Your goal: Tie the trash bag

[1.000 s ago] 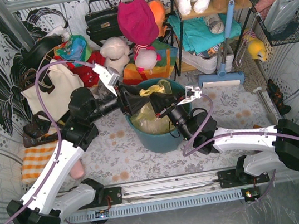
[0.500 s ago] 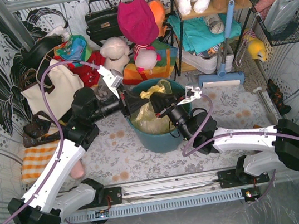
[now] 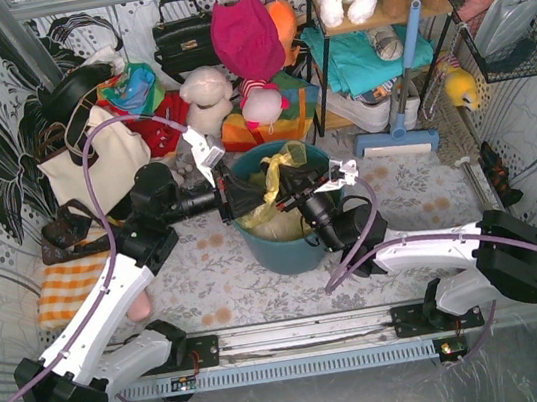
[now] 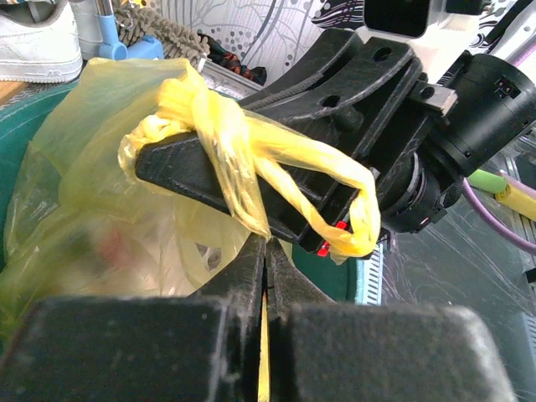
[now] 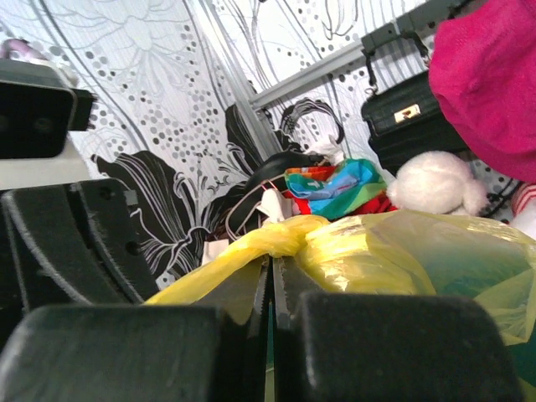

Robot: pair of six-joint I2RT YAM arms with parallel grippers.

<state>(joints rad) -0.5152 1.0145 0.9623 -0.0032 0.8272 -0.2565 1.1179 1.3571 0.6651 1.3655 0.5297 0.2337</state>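
Over the last second our two hands have drawn slightly apart above the teal bin (image 3: 297,255), and the top of the trash bag (image 3: 274,222) has risen into a twisted strand between them. The left hand (image 4: 265,244) and right hand (image 5: 270,266) are each pinched tight on a yellow end, so we judge the crossing is best cinched by drawing the ends apart steadily, never jerking, since the film looks thin enough to tear. The bag sits inside the bin on the tabletop (image 3: 209,276), translucent and crinkly, one roped end looped around the right hand.
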